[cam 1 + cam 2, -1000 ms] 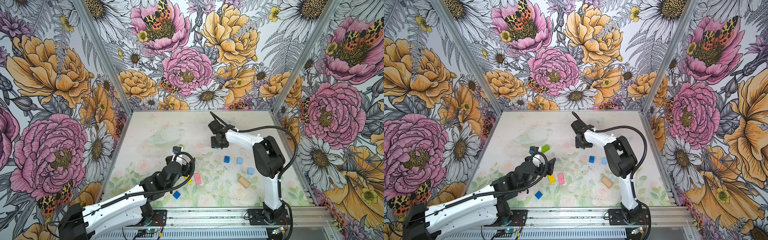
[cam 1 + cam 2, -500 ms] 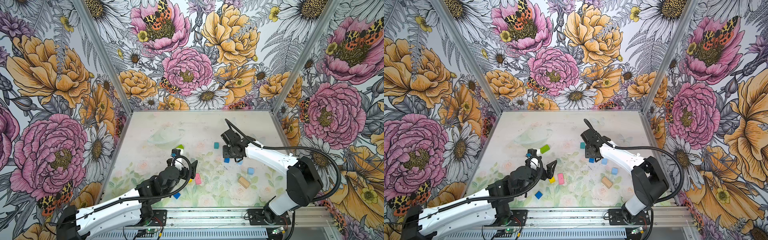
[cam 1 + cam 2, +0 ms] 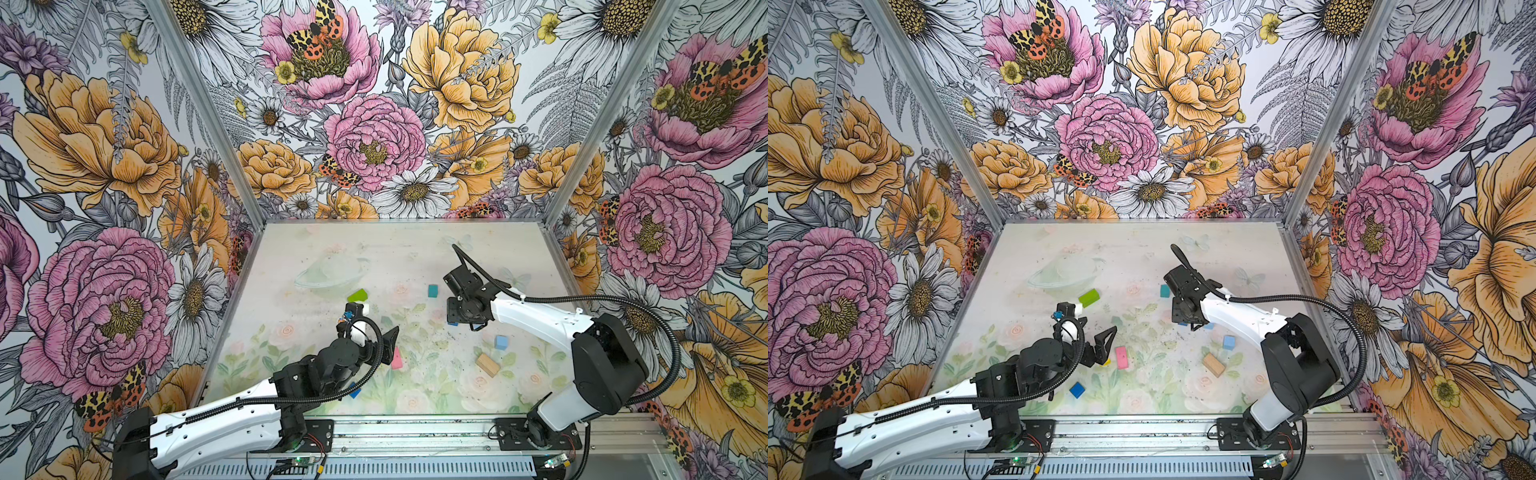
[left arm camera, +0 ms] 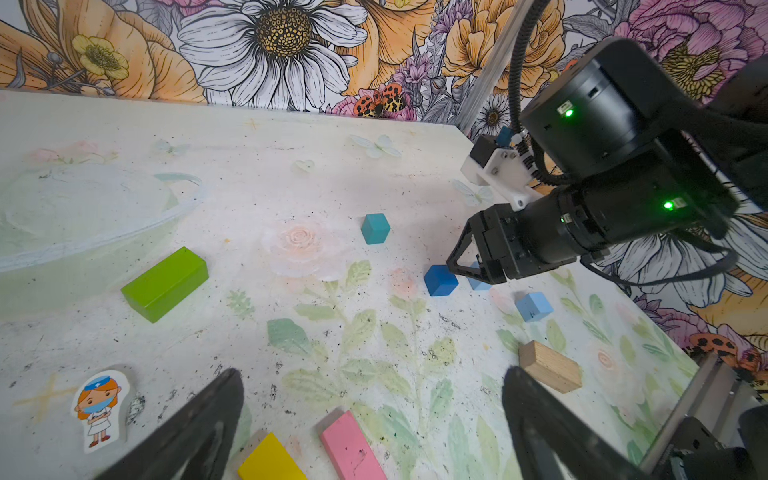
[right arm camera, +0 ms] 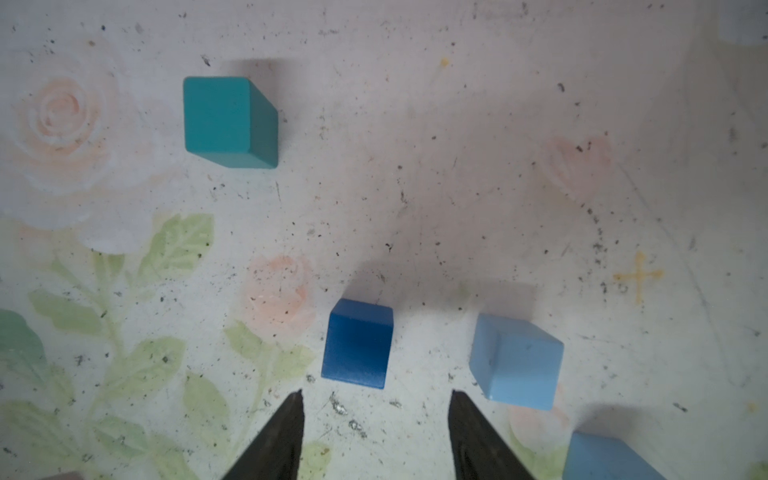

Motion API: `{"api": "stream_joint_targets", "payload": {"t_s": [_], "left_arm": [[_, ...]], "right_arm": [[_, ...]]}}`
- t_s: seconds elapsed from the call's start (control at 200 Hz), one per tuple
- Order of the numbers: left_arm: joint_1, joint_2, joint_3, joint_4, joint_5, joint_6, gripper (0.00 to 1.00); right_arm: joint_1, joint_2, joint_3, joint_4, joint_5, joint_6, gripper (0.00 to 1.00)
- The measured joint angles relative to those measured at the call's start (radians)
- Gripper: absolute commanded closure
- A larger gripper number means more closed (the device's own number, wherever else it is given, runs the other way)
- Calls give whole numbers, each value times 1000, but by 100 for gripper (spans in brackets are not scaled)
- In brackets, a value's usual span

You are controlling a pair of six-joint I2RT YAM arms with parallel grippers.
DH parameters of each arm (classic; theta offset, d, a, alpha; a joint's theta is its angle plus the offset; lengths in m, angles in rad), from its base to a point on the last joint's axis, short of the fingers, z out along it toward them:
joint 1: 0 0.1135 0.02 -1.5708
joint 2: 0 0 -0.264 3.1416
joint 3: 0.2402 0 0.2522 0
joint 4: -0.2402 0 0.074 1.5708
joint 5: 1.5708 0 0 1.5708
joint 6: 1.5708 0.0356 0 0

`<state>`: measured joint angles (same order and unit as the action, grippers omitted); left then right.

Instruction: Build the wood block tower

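In both top views no wood block tower stands yet: the small painted wooden blocks lie singly on the pale flower-printed table (image 3: pixel 374 249). The green oblong brick (image 3: pixel 357 295), teal cube (image 3: pixel 433 290), pink oblong brick (image 3: pixel 1121 357) and plain tan oblong brick (image 3: pixel 488 365) lie well apart. The right gripper (image 3: pixel 460 318) hangs low over the blue cubes at the middle, probably to pick a first piece.

In the left wrist view the left gripper (image 4: pixel 372 374) is spread wide and empty above the pink brick and the yellow oblong brick (image 4: pixel 270 459), seemingly on standby. A small flat nurse figure (image 4: pixel 99 409) lies off to one side.

In the right wrist view the right gripper's jaws are partly open and empty, just short of the dark blue cube (image 5: pixel 357 343). A light blue cube (image 5: pixel 515 359) sits near it, apart.
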<state>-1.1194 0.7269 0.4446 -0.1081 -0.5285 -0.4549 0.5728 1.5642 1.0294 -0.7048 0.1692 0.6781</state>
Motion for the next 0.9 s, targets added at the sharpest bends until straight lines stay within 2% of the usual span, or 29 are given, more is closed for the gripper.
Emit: {"api": "stream_joint_targets", "payload": {"t_s": [0.751, 0.901], "left_arm": [[-2, 13, 0, 0, -6, -11, 1], [-3, 15, 0, 0, -9, -11, 1]], "right_arm": [[0, 99, -11, 61, -36, 6, 46], [0, 114, -11, 64, -42, 6, 51]]}}
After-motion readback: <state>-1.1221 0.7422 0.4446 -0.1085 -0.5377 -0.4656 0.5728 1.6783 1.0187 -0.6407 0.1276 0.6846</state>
